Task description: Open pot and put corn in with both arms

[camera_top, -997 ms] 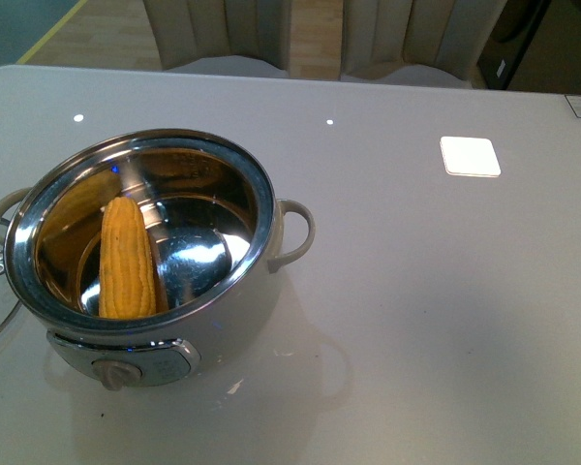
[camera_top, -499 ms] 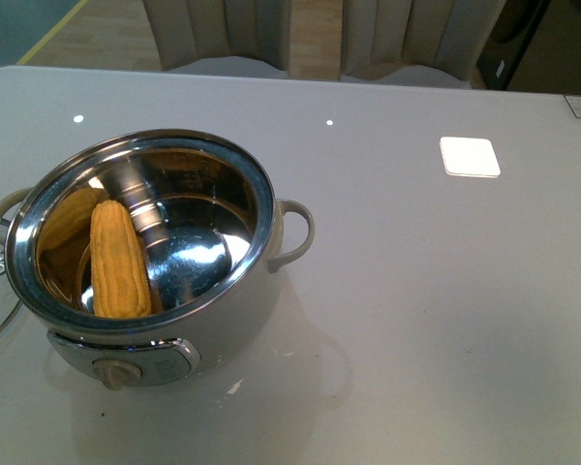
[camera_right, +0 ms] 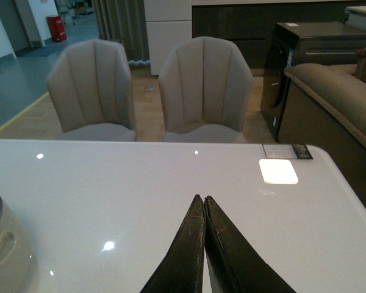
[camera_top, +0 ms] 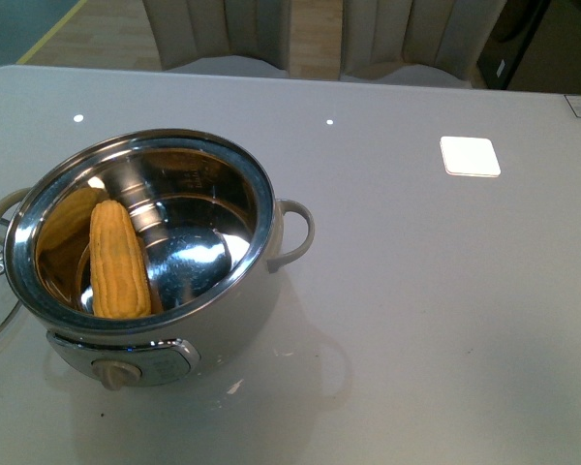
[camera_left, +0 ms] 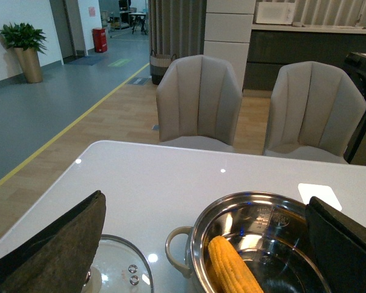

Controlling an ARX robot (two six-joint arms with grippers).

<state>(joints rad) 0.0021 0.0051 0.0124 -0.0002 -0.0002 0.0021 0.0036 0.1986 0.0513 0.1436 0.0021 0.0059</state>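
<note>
The left tool [camera_left: 201, 244] hangs released above the pot [camera_top: 140, 237], nearer it than the right tool [camera_right: 204, 244], which is clenched empty over bare counter [camera_top: 445, 291]. The corn [camera_top: 118, 260] lies inside, lower left of frame, long axis near-to-far.

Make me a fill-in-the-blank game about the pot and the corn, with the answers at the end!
1. The corn is lying inside the ____.
2. The pot has no ____ on it; a glass one lies on the table beside it.
3. The right gripper has its fingers pressed ____.
4. The left gripper is ____, holding nothing.

Answers: pot; lid; together; open
</note>
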